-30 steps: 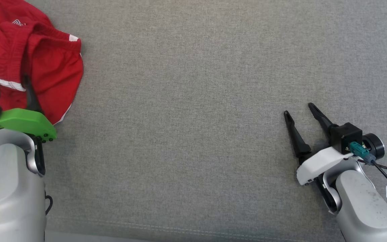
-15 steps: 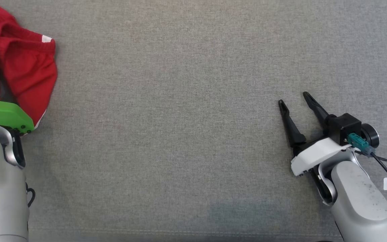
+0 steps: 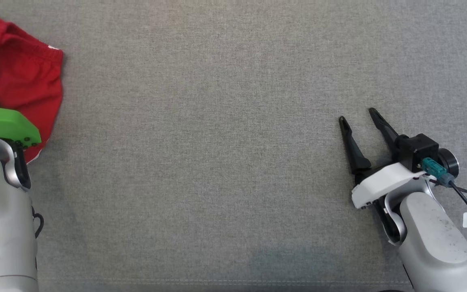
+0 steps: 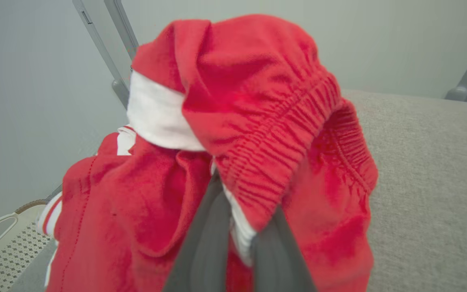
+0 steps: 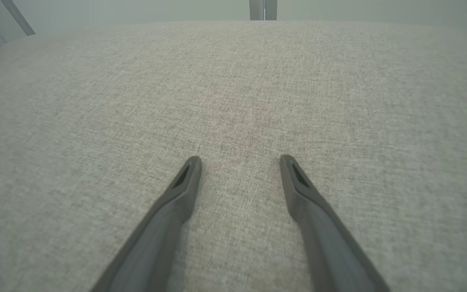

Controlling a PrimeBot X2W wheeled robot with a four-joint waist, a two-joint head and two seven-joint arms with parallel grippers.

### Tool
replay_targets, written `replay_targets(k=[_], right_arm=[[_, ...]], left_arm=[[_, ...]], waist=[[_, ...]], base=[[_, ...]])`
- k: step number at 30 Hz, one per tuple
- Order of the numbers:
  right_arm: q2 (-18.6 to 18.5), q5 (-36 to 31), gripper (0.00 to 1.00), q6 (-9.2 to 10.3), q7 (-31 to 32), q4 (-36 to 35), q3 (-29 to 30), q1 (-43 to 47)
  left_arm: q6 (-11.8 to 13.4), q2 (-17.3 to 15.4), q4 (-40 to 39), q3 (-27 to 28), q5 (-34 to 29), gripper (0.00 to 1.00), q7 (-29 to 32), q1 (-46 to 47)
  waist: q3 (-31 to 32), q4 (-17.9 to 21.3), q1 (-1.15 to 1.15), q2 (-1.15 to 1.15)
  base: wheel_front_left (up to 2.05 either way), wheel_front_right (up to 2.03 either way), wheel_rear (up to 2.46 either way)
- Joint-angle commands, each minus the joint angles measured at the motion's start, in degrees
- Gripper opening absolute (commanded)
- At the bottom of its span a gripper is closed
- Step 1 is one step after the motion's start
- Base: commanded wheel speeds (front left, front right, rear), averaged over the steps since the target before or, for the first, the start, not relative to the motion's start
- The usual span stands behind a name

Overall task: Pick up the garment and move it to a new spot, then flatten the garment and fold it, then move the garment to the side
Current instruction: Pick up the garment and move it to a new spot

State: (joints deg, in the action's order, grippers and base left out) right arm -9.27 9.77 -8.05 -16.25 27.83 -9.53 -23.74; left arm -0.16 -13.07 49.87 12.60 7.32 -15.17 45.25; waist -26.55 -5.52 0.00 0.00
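Since the earlier frame the left tool (image 4: 237, 243), pinching the red garment (image 4: 258, 101), has drifted toward the frame's left edge, where its thin pinch may slip, while the right tool (image 3: 357, 115) sits spread.

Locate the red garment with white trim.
Far upper left of the head view, the red garment with white trim is bunched in the left gripper, over the grey fabric surface.

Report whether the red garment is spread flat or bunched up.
Bunched up: the red garment drapes in crumpled folds, its elastic waistband pinched in the left pincer.
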Motion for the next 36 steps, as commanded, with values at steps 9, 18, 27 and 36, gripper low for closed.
replay_targets(k=[9,18,27,36], right_arm=[[1.3,1.6,1.00,0.61,1.9,7.7,-0.6,6.1],[2.7,2.9,1.00,0.61,1.6,9.1,0.3,7.0],[4.0,4.0,1.00,0.66,1.5,9.9,0.9,7.0],[5.3,4.8,1.00,0.62,1.3,10.1,0.0,6.8]], left_arm=[[-4.2,5.1,-13.2,-4.7,-3.5,0.00,0.0,-2.8],[-6.9,9.0,-16.8,-12.5,-2.8,0.00,0.0,-4.5],[-7.4,10.1,-19.0,-29.3,5.1,0.00,0.0,-6.0],[-7.4,10.0,-17.8,-40.5,9.5,0.42,0.0,-7.2]], waist=[[6.4,-1.3,0.00,0.00],[9.7,2.4,0.00,0.00],[10.5,9.4,0.00,0.00],[10.0,18.1,0.00,0.00]], base=[[0.00,0.00,0.00],[0.00,0.00,0.00],[0.00,0.00,0.00],[0.00,0.00,0.00]])
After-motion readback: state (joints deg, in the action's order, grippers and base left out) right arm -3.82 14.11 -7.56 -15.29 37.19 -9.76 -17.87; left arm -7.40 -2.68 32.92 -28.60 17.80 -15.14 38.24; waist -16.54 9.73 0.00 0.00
